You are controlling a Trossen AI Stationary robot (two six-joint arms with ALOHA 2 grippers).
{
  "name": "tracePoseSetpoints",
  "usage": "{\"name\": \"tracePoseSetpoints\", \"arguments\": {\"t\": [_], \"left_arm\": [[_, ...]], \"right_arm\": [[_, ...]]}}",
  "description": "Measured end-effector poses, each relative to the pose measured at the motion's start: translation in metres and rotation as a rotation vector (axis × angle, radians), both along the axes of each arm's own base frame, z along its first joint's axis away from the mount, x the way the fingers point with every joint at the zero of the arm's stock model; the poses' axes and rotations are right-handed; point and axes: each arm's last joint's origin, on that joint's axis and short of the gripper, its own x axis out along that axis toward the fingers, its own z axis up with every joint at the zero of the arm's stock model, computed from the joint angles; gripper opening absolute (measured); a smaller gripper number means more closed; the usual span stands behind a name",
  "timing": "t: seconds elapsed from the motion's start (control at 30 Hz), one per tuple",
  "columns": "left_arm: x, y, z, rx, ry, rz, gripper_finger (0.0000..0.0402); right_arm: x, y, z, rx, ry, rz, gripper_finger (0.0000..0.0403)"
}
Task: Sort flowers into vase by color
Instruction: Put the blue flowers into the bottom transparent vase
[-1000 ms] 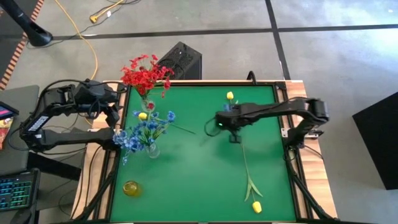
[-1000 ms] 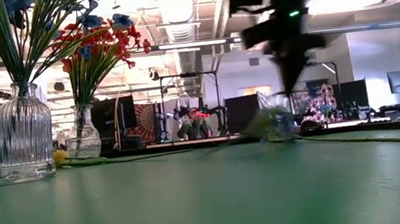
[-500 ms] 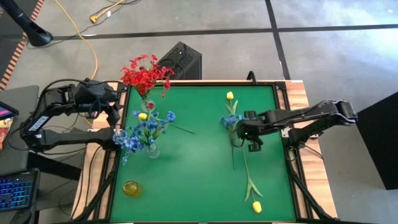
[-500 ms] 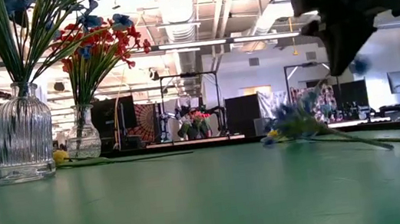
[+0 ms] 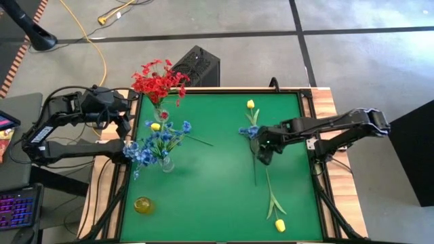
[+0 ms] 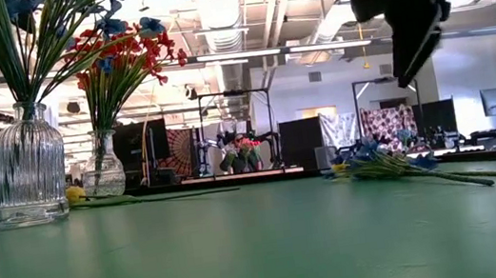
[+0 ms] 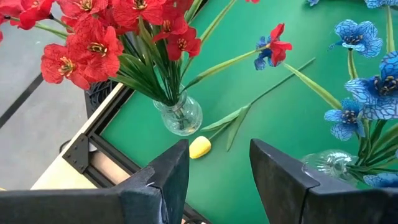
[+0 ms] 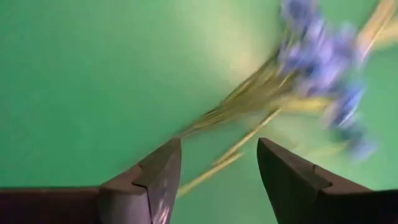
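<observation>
While the blue spray is lying limp on green felt, the right gripper is hovering released above its stems.

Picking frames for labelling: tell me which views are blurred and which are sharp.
Right wrist view: motion-smeared, the blue flower spray streaked beyond the open right gripper. Left wrist view: crisp on the red flowers and yellow tulip bud. Low view: glass vase sharp, right arm dark against ceiling lights. High view: evenly lit, soft shadows.
</observation>
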Motion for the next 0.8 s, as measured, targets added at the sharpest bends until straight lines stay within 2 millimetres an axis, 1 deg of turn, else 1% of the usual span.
{"name": "tracePoseSetpoints", "arguments": {"t": [0.07, 0.1, 0.17, 0.33, 0.43, 0.5, 0.63, 0.8], "left_arm": [[0.000, 0.000, 0.000, -0.001, 0.001, -0.003, 0.0158], [0.000, 0.000, 0.000, -0.001, 0.002, -0.010, 0.0158], [0.000, 0.000, 0.000, 0.000, 0.006, -0.031, 0.0158], [0.001, -0.001, 0.000, -0.022, -0.002, -0.066, 0.0158], [0.001, -0.002, 0.000, -0.028, -0.001, -0.095, 0.0158], [0.001, -0.002, 0.000, -0.028, 0.000, -0.107, 0.0158], [0.001, -0.003, 0.000, -0.039, -0.006, -0.119, 0.0158], [-0.003, -0.007, 0.000, -0.076, -0.048, -0.153, 0.0158]], "right_arm": [[0.002, 0.004, -0.003, 0.115, 0.002, -0.152, 0.0238], [0.002, 0.006, -0.004, 0.150, 0.006, -0.223, 0.0238], [0.003, 0.013, -0.008, 0.178, 0.031, -0.306, 0.0236], [0.014, 0.033, -0.026, 0.194, 0.079, -0.379, 0.0228], [0.025, 0.044, -0.042, 0.177, 0.101, -0.416, 0.0227], [0.031, 0.049, -0.054, 0.165, 0.128, -0.442, 0.0227], [0.042, 0.050, -0.075, 0.129, 0.154, -0.461, 0.0227], [0.052, 0.042, -0.096, 0.081, 0.192, -0.486, 0.0227]]}}
